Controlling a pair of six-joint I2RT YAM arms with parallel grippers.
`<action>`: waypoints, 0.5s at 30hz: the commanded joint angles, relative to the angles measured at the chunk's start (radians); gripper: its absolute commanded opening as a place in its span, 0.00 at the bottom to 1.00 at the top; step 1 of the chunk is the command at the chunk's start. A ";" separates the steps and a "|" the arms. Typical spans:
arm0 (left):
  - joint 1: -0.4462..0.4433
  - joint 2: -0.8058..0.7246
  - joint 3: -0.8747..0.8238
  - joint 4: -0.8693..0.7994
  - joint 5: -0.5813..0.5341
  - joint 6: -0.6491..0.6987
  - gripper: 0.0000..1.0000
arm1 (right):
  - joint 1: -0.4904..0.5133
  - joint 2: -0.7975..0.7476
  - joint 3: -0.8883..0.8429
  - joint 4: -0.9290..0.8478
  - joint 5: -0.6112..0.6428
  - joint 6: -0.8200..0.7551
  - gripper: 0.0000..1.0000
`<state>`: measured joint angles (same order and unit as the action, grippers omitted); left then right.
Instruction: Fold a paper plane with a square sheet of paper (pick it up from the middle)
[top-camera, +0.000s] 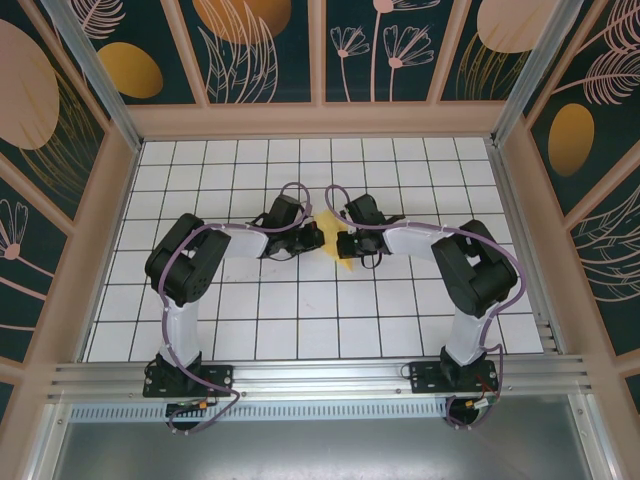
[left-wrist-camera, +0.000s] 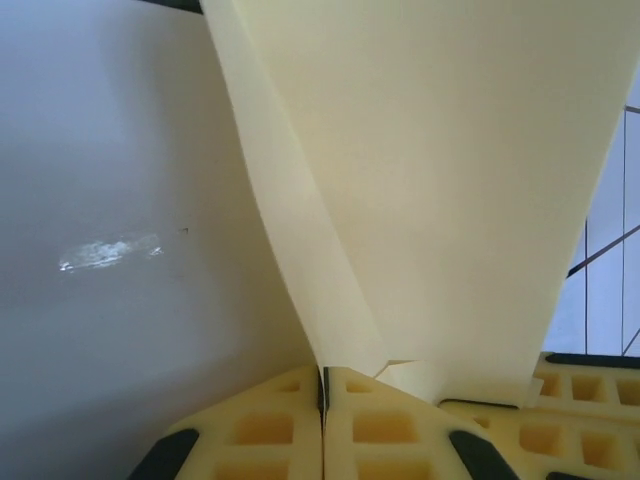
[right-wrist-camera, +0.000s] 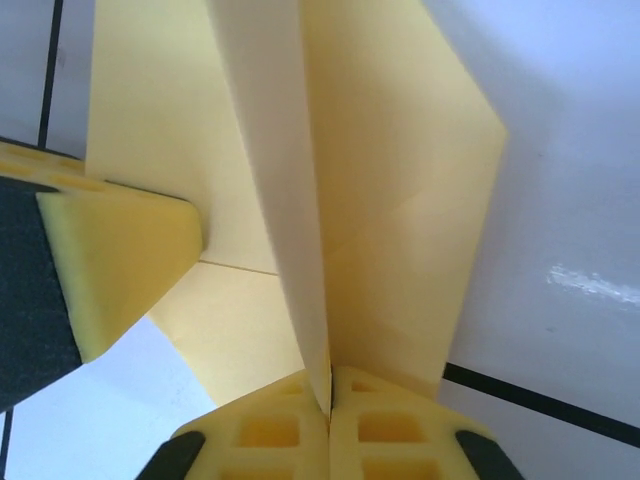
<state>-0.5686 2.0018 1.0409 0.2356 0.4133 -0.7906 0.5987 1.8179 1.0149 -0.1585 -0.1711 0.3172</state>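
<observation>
The pale yellow sheet of paper (top-camera: 337, 250), folded into slanted flaps with a centre ridge, hangs just above the white grid table (top-camera: 300, 310) between my two grippers. In the top view my left gripper (top-camera: 318, 238) meets it from the left and my right gripper (top-camera: 346, 243) from the right. In the left wrist view the left gripper (left-wrist-camera: 325, 372) is shut on the lower edge of the paper (left-wrist-camera: 430, 180). From the right wrist camera, the right gripper (right-wrist-camera: 330, 388) is shut on the ridge of the paper (right-wrist-camera: 400, 200), with a left finger (right-wrist-camera: 120, 270) beside it.
Both arms bend inward over the middle of the table. Patterned walls (top-camera: 320, 50) and pink frame rails enclose the table on three sides. A metal rail (top-camera: 320, 375) with the arm bases runs along the near edge. Bare tiles lie in front of and behind the grippers.
</observation>
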 joint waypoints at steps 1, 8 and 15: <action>0.008 -0.053 0.023 -0.064 -0.009 -0.006 0.19 | 0.007 0.000 0.033 -0.033 0.059 0.003 0.00; 0.088 -0.236 -0.014 -0.178 -0.163 -0.006 0.40 | 0.003 -0.017 0.098 -0.050 0.138 0.017 0.00; 0.131 -0.380 -0.104 -0.262 -0.380 -0.024 0.58 | -0.042 0.106 0.261 -0.082 0.204 0.078 0.00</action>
<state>-0.4366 1.6573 0.9867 0.0578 0.1532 -0.8097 0.5793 1.8671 1.2263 -0.2100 -0.0242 0.3550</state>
